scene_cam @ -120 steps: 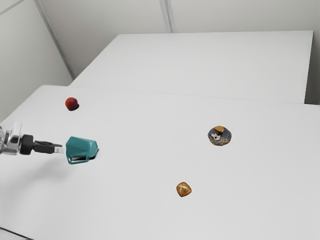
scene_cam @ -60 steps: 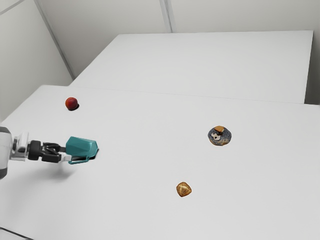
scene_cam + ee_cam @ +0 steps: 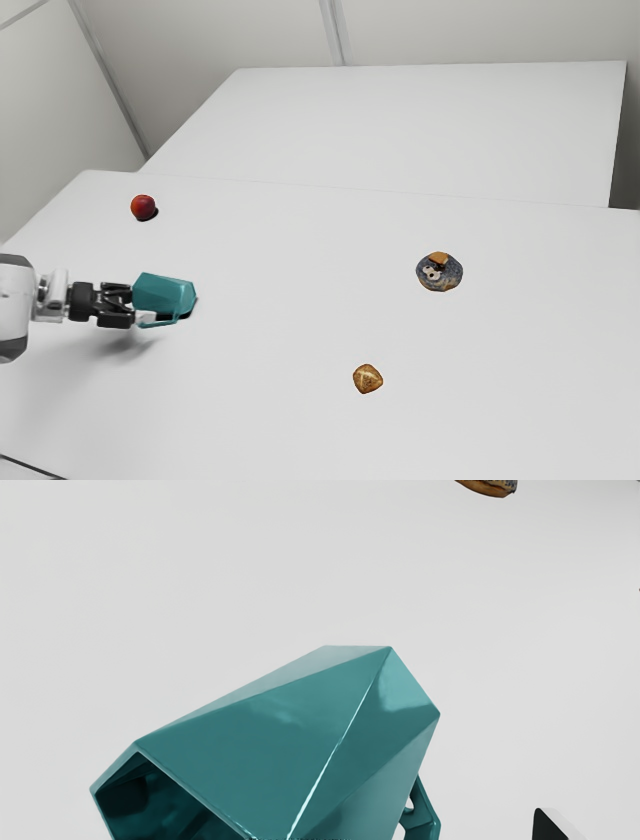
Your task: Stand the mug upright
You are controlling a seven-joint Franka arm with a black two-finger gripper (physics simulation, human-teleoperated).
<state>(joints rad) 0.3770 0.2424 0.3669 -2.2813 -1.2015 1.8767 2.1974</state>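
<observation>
At left, the tool (image 3: 138, 306), fingers wide apart! Red fruit (image 3: 143, 207) upper left, then the mug (image 3: 164, 293), left, lying on its side on the bench (image 3: 250, 400); brown lump (image 3: 367, 379) lower centre, dark pastry (image 3: 450, 272) right of centre.

Smooth, glossy mug (image 3: 260, 730) (possibly ceramic).

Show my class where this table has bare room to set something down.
One broad patch lies between the teal mug, the dark topped pastry and the small brown lump. Another stretches between the red fruit and the pastry. It is crowded around the mug, with the hand close against its open end.
</observation>
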